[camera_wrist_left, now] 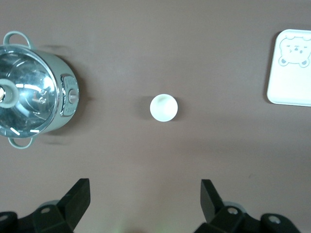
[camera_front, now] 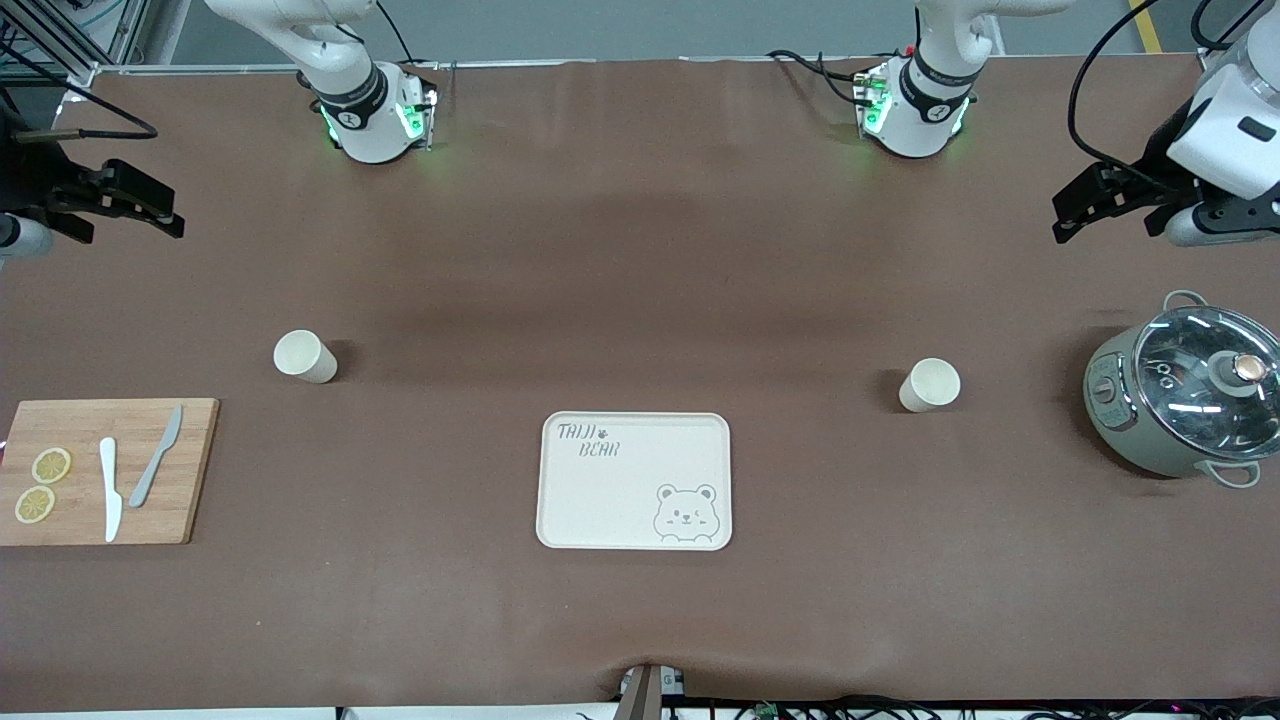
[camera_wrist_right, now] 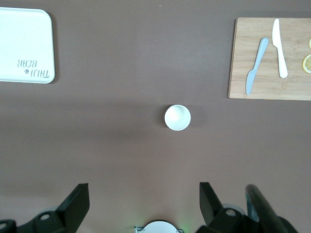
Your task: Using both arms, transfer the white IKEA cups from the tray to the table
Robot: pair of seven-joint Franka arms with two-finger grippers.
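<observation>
Front view shows the tray (camera_front: 636, 481) bare near the middle of the counter (camera_front: 640, 250), with both white cups already off it and standing upright on the brown sheet: one cup (camera_front: 304, 356) toward the right arm's end, the other cup (camera_front: 930, 385) toward the left arm's end, each well apart from the tray. The task is judged to be at its end; nothing more than keeping the arms clear seems called for. The left pincer (camera_front: 1100, 205) is held released above the counter's edge near the pot (camera_front: 1185, 390), and the right pincer (camera_front: 120, 200) likewise released above its own end. Only the wrist views look straight down into each cup, and both are seen empty; the cutting board (camera_wrist_right: 269, 58) with two knives is caught by the right wrist view.
</observation>
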